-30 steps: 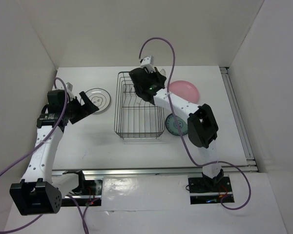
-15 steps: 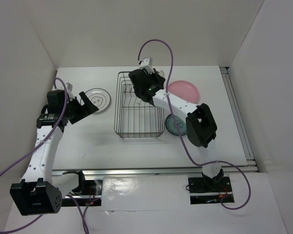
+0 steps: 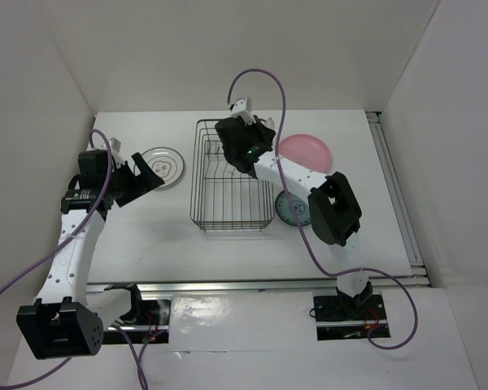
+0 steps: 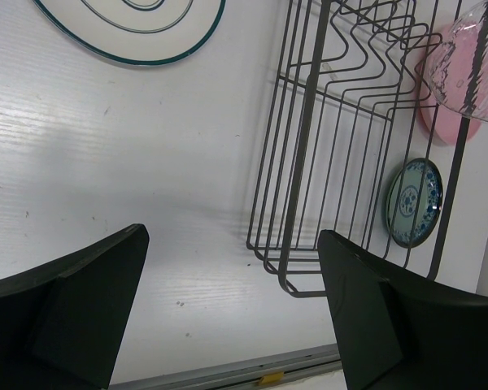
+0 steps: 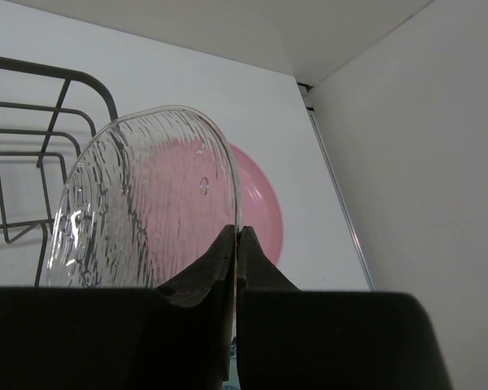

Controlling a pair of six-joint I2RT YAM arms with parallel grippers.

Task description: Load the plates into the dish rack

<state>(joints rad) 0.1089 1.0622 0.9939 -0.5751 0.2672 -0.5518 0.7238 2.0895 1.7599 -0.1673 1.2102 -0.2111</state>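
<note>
My right gripper (image 5: 237, 236) is shut on the rim of the clear glass plate (image 5: 146, 203) and holds it upright over the far right end of the dish rack (image 3: 232, 191); in the top view this gripper (image 3: 256, 132) hangs above the rack's back corner. The pink plate (image 3: 311, 150) lies flat to the right of the rack, and the blue-green plate (image 3: 294, 210) lies nearer, by the rack's right side. The white ringed plate (image 3: 164, 165) lies left of the rack. My left gripper (image 3: 149, 179) is open and empty beside the white plate (image 4: 130, 24).
White walls enclose the table on the left, back and right. A metal rail (image 3: 394, 195) runs along the table's right edge and another along the front edge (image 4: 252, 375). The rack's wire wall (image 4: 309, 162) stands close to my left gripper's right finger.
My right gripper has stayed nearly still over the rack's far end with the glass plate still in it. The left arm has not moved.
</note>
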